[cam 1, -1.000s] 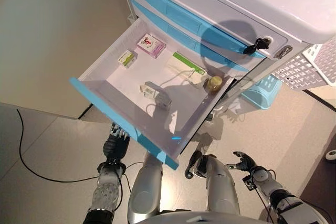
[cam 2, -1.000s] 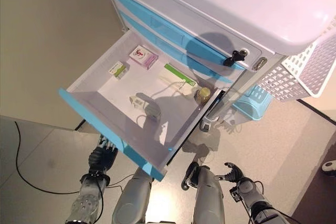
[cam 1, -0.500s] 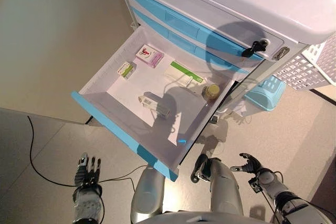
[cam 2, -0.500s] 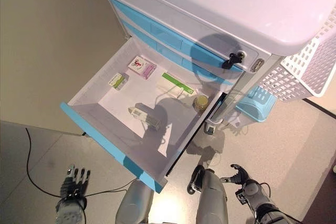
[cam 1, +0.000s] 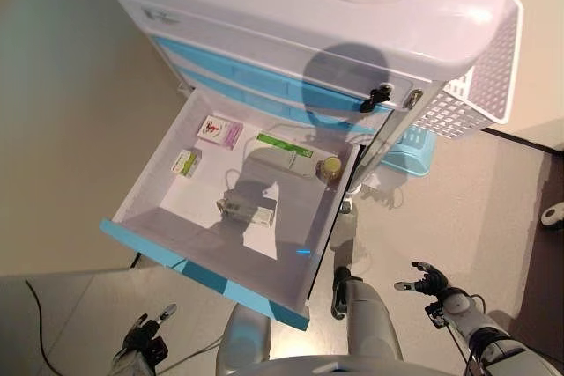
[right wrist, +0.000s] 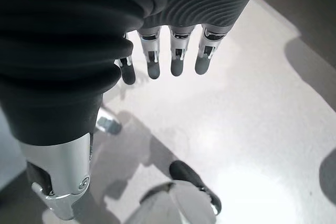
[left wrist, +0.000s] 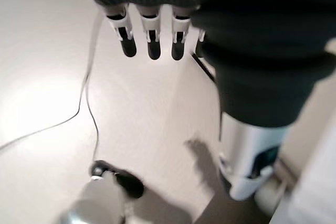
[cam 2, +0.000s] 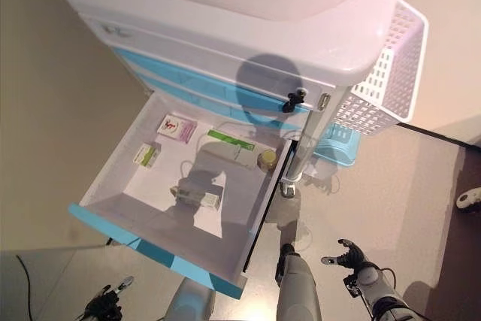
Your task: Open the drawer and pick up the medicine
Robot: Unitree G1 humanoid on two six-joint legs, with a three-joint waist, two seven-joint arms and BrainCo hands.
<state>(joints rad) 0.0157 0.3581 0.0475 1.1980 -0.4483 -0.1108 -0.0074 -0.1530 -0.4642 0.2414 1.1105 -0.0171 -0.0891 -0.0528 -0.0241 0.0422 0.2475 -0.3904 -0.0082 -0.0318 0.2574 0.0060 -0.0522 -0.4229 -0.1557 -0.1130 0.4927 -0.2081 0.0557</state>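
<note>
The blue-fronted drawer [cam 1: 201, 272] of the white cart [cam 1: 291, 6] stands pulled out. Inside lie a pink box [cam 1: 219, 130], a small green box [cam 1: 185, 162], a long green-and-white box [cam 1: 287, 151], a white pack [cam 1: 246, 210] and a yellow-lidded bottle [cam 1: 330, 167]. My left hand [cam 1: 145, 342] hangs low at the bottom left, below the drawer front, fingers straight and holding nothing. My right hand [cam 1: 432, 280] is low at the right over the floor, open and bare. Both wrist views show floor and my own legs past the straight fingers [left wrist: 151, 34].
Two closed blue drawers [cam 1: 238, 85] sit above the pulled-out one, with a black key [cam 1: 379, 96] at the cart's right corner. A white mesh basket [cam 1: 480, 68] hangs on the cart's right side, and a light-blue basket [cam 1: 407, 149] sits lower down.
The view has tilted and pulled back, so the cart shows more fully. My left hand has dropped away from under the drawer front to the bottom edge; the right hand stays low.
</note>
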